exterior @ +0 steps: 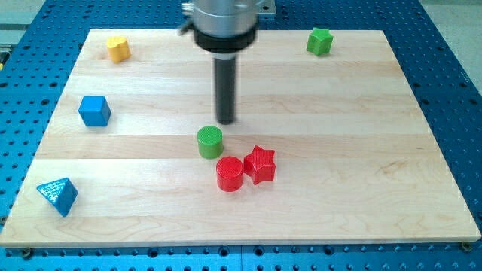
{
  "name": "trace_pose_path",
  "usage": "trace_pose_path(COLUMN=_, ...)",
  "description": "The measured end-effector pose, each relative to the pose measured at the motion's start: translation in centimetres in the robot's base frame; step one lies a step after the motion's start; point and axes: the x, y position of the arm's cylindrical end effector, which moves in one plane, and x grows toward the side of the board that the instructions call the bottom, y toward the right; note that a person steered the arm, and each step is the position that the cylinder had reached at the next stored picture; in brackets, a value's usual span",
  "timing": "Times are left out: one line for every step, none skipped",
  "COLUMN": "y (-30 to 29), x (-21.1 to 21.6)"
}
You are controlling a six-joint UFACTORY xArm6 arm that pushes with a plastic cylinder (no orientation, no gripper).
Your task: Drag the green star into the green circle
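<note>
We found the pale wooden bench [361, 188] resting on a blue perforated base [452, 90]. Our dark straight rod hung from its grey mount, and my tip [226, 122] stood just behind the green circle block [210, 141], close but apart. The arm carried no fingers, so no state applied. The green star block [319, 41] lay near the view's top right, well apart from the circle. A red circle block [230, 174] touched a red star block [260, 164] to its right.
</note>
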Motion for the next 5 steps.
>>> trace_pose_path(y=-4.4, x=4.0)
trace_pose_path(y=0.7, x=5.0)
trace_pose_path(y=2.7, x=6.1)
trace_pose_path(y=8.8, x=-1.0)
trace_pose_path(y=22.8, x=-7.6)
